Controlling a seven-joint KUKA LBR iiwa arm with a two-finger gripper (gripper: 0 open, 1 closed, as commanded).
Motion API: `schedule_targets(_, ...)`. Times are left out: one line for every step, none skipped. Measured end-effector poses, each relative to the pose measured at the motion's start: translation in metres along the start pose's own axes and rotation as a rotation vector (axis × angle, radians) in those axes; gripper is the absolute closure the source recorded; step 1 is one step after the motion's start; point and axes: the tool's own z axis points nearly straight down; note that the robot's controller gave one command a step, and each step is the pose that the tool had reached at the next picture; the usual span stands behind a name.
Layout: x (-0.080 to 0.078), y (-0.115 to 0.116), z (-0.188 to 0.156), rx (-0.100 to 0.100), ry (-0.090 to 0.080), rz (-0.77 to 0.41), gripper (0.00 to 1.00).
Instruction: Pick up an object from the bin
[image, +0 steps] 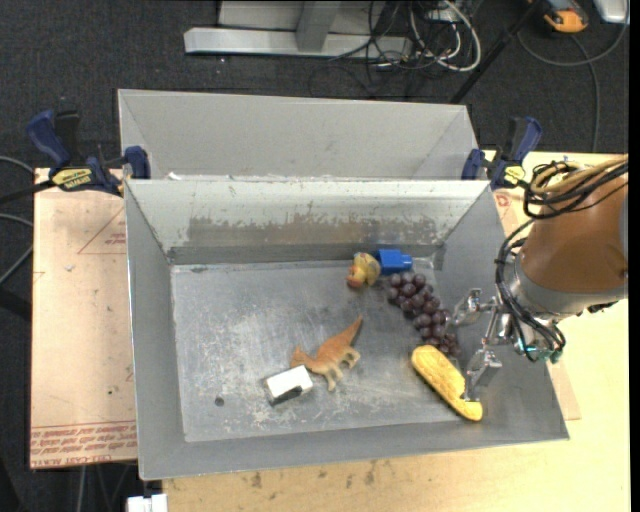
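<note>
Because the sloping wall of the bin (300, 210) stands close behind the gripper (482, 345), which hangs just beside the yellow corn cob (445, 382) at the floor's front right, a sound grasp would likely close across the cob's width, clear of the grapes (420, 305). Whether its jaws are released or clenched, I cannot tell. No writing can be read.

Dark speckled carpet (90, 50) covers the floor across the top and left of the frame. At top centre a grey metal base (290, 38) rests on it, with a tangle of cables (440, 35) just to its right. A pale tabletop (600, 460) fills the lower right corner.
</note>
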Motion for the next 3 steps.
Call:
schedule_targets(-0.002, 0.001, -0.004, 0.001, -0.007, -0.004, 0.00)
schedule_targets(0.008, -0.003, 0.040, 0.002, -0.016, 0.163, 0.00)
schedule_targets(0.001, -0.002, 0.065, 0.005, -0.021, 0.142, 0.00)
